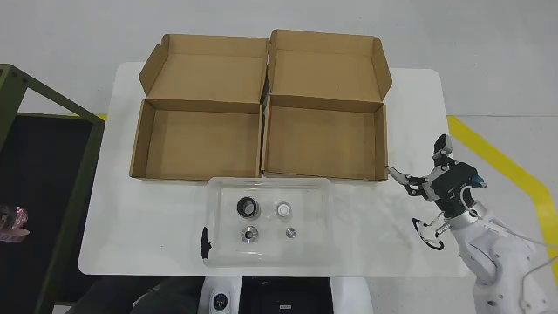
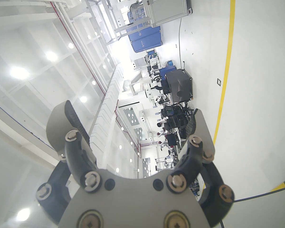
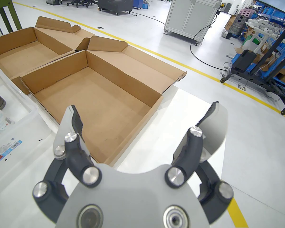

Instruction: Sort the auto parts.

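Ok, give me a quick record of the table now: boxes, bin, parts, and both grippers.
Boxes: left box and right box, cardboard, open, side by side, nothing inside
Bin: clear bin, in front of the boxes
Parts in bin: black ring, white part, metal disc, small metal piece
Right gripper: open, empty, by the table edge near the right box
Left gripper: open, empty, aimed out at the room
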`<state>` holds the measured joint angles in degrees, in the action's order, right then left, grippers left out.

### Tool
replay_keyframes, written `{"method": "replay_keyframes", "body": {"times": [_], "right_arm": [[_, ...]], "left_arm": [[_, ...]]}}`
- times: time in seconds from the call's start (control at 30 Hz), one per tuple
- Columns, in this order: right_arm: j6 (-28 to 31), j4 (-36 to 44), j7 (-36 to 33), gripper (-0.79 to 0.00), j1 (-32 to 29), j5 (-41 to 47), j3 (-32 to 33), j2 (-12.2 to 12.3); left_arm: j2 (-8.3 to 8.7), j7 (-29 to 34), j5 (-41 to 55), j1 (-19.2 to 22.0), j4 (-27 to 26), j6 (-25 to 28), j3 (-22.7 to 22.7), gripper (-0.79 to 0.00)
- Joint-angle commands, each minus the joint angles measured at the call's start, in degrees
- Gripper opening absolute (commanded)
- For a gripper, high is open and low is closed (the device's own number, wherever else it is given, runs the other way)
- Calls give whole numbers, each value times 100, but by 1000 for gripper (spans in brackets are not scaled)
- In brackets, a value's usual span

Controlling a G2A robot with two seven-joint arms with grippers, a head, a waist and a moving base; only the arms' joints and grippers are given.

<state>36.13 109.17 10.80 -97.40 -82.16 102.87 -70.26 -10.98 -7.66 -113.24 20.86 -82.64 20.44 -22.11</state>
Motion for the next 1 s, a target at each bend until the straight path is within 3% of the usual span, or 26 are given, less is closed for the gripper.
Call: {"method": "replay_keyframes", "body": {"times": [0.0,0.63,0.97], "right_arm": [[0,0,0,-1,0,0,0,0],[-40,36,-96,0,18,14,-84,5],[710,485,-557,0,120,-264,-663,75]], "left_arm": [[0,0,0,0,0,0,0,-1],[0,0,0,0,0,0,0,0],[0,0,0,0,0,0,0,0]]}}
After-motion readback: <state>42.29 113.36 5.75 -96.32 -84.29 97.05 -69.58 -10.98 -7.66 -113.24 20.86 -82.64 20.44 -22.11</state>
